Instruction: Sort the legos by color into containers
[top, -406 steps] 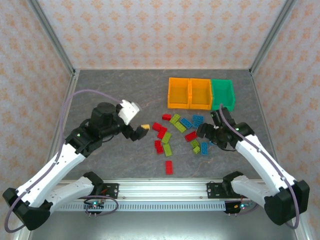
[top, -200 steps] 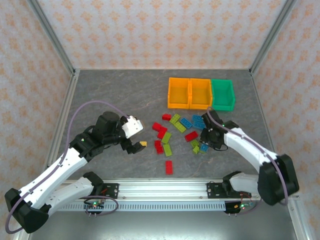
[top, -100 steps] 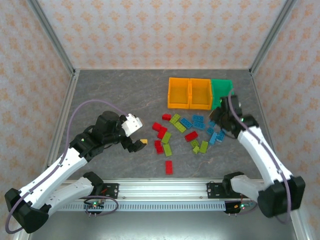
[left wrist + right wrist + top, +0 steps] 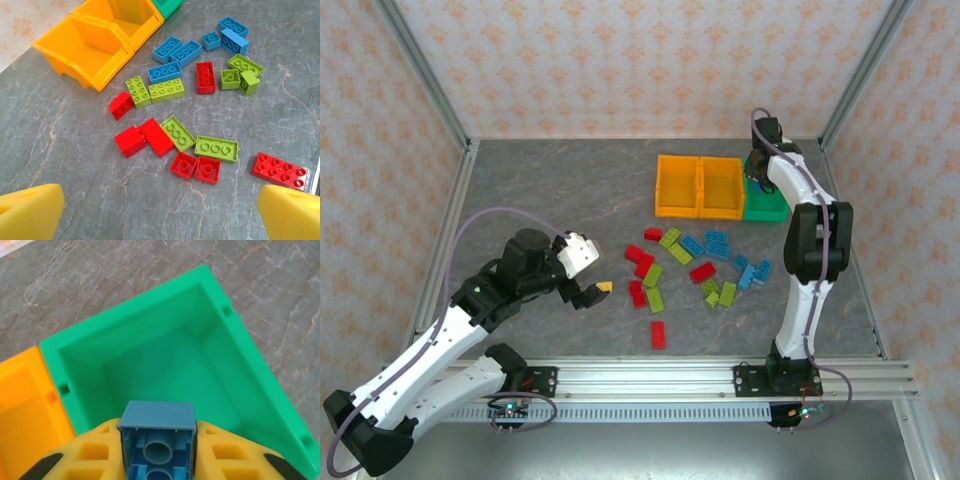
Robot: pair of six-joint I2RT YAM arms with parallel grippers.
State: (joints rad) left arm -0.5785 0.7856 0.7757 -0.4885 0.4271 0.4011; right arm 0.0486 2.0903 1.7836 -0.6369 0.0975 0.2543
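Grey marbled worktop (image 4: 550, 190) lies inside walls of orange-patterned paper, with both arm bases bolted along its near edge. Left of centre, the left gripper (image 4: 594, 291) hangs high, pointing toward the bricks. Its wrist camera shows the yellow fingertips (image 4: 30, 212) far apart at the bottom corners, jaws spread wide with nothing between them. Closest to the near edge lies a lone red brick (image 4: 658, 335). Beyond it the legos (image 4: 690, 265) are scattered about the worktop's middle, with red, lime green and blue mixed together. From above they are small coloured blocks, while the left wrist view shows their studs and differing sizes. Toward the far right corner the containers stand side by side in a row: two orange bins (image 4: 700, 186), then the green bin (image 4: 765, 205). The right arm stretches out to that bin. From above its jaws cannot be read, but the right wrist view shows the right gripper (image 4: 157, 450) pinching a blue brick (image 4: 156, 422) over the green bin's open inside.
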